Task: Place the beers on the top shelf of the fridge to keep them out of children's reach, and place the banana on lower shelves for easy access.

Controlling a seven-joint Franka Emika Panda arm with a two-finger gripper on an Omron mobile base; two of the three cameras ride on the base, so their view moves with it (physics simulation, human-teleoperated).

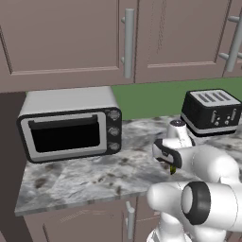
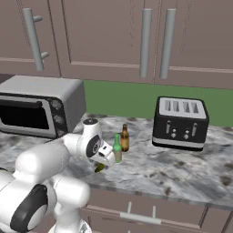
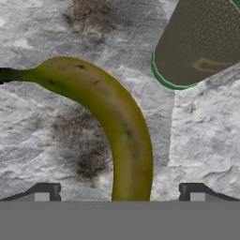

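Banana and bottles set out on the counter, gripper above.
The banana (image 3: 117,122) is laid on the counter (image 2: 182,168) between the spread fingertips (image 3: 47,191); the green bottle (image 2: 117,148) is stood just beside it, the amber bottle (image 2: 124,137) behind, the toaster (image 2: 180,123) to the right, the microwave (image 2: 38,111) to the left.

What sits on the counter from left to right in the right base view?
Microwave → pincer over the banana → green beer bottle → amber beer bottle → toaster.

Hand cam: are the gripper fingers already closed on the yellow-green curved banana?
No. The two dark fingertips stand wide apart on either side of the yellow-green curved banana, with bare marbled grey countertop visible between each tip and the fruit.
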